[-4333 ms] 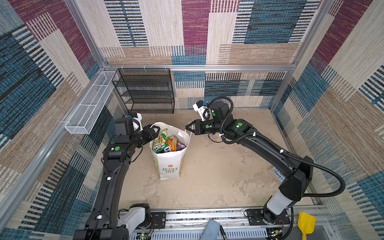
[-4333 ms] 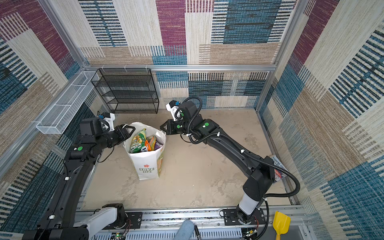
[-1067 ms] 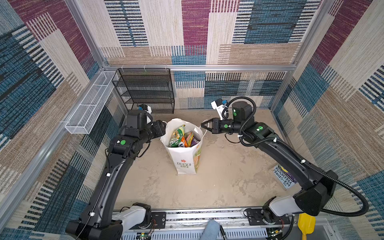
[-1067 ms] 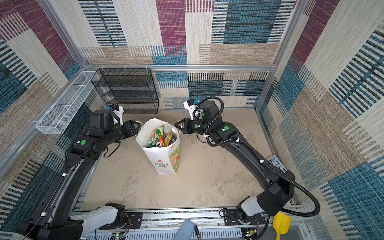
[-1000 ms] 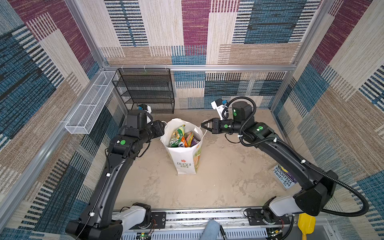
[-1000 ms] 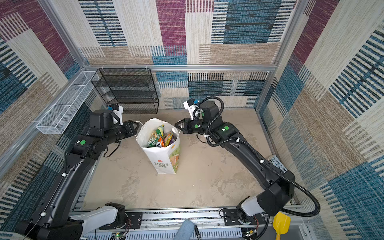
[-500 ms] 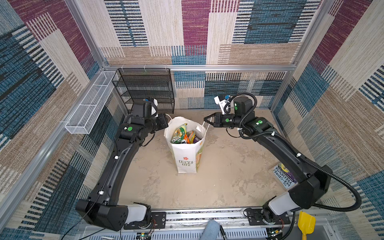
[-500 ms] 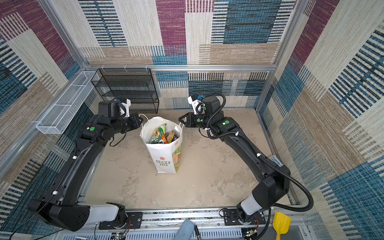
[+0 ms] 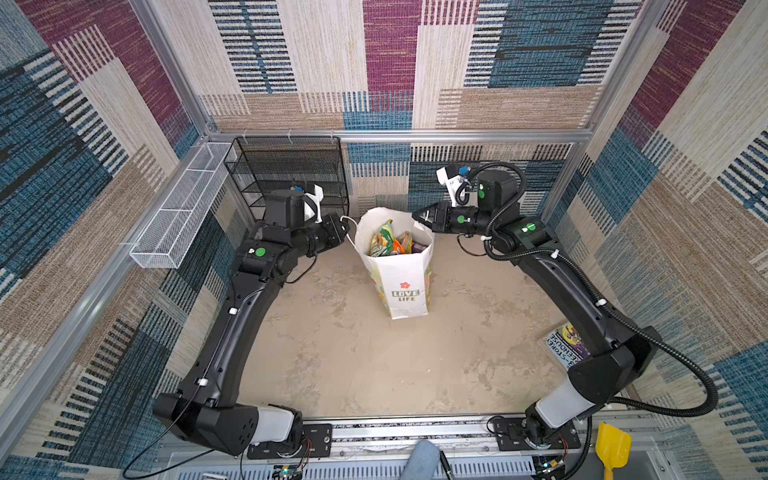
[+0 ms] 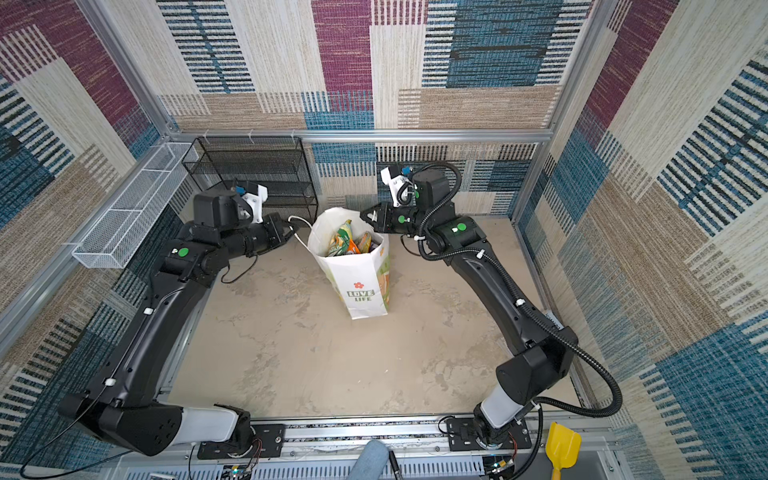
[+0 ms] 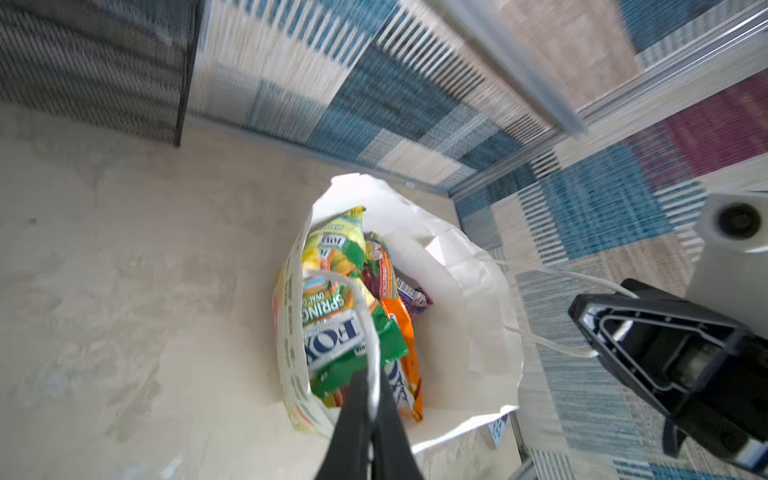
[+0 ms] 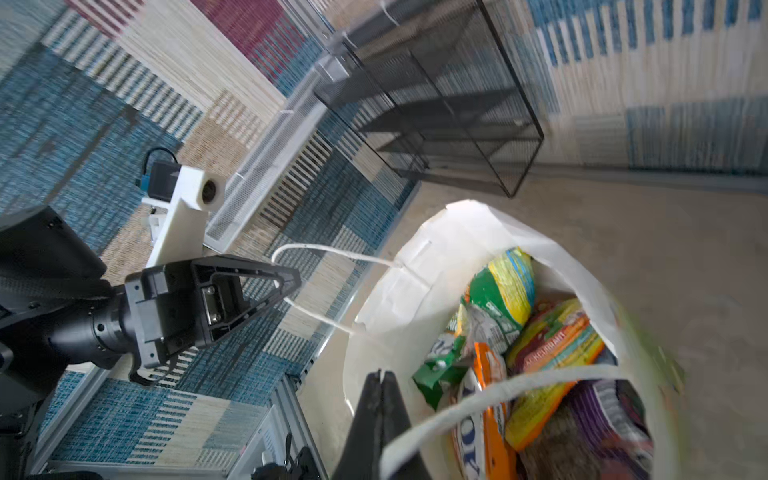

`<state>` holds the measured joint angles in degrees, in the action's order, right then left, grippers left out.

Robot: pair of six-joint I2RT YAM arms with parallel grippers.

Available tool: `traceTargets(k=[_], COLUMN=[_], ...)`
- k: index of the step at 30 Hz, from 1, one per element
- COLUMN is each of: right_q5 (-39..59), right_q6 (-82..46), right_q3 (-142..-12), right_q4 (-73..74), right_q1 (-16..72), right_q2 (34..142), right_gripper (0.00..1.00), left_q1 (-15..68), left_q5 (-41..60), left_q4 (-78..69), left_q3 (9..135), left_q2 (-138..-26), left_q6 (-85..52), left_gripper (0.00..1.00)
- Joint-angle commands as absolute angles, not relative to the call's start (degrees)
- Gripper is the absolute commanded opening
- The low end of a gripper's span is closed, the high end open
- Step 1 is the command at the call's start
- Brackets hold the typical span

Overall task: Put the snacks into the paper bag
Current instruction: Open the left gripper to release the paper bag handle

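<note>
Status: packing looks complete. No loose packets seen on the beige tabletop [image 9: 353, 365]; a printed booklet [image 9: 566, 347] at its right edge is not a task item.

Tall white paper bag w/ "LOVE LIFE" print [image 9: 405, 291] hangs by its handles near rear centre, mouth open. Contents: glossy candy packets [image 9: 388, 241], green-yellow, orange, purple; count not readable.

Left gripper [image 9: 344, 227] is clamped on one white cord handle [image 12: 332, 251], right gripper [image 9: 416, 215] on the opposite cord handle [image 11: 561, 277].

Black mesh shelf rack [image 9: 291, 174] and white wire basket [image 9: 178, 208]: nothing seen inside.

Remaining, est.: release handles.
</note>
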<state>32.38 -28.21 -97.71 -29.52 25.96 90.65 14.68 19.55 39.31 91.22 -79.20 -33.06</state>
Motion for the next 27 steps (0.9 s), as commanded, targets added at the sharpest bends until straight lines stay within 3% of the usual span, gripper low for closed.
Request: traceTargets(k=[1,19,22,24,27], right_q5=[33.84,33.61,33.68,34.26,34.91], right_q6=[-29.68,-30.05,-30.25,-30.88,-32.35], right_q3=[-91.93,-83.85,-82.46,-82.05,-81.82], right_q4=[-22.08,-21.18,-20.95,-20.45,-19.95], right_q1=[24.79,22.14,21.67,21.36,21.04], right_q2=[87.33,83.25,82.35,81.74,81.15], right_gripper=[0.0,0.0,0.1,0.19,0.47], left_q1=[14.59,16.07,16.08,16.08,16.08], left_q5=[24.03,27.04,27.92,28.06,27.26], left_q4=[29.11,24.15,23.69,23.99,25.09], left_q3=[87.42,82.06,81.08,81.17,81.71], left_q2=[-78.84,-74.79,-74.37,-74.17,-73.46], left_q6=[-35.54,-38.97,-38.87,-38.46,-37.51], left_gripper=[0.0,0.0,0.0,0.1,0.46])
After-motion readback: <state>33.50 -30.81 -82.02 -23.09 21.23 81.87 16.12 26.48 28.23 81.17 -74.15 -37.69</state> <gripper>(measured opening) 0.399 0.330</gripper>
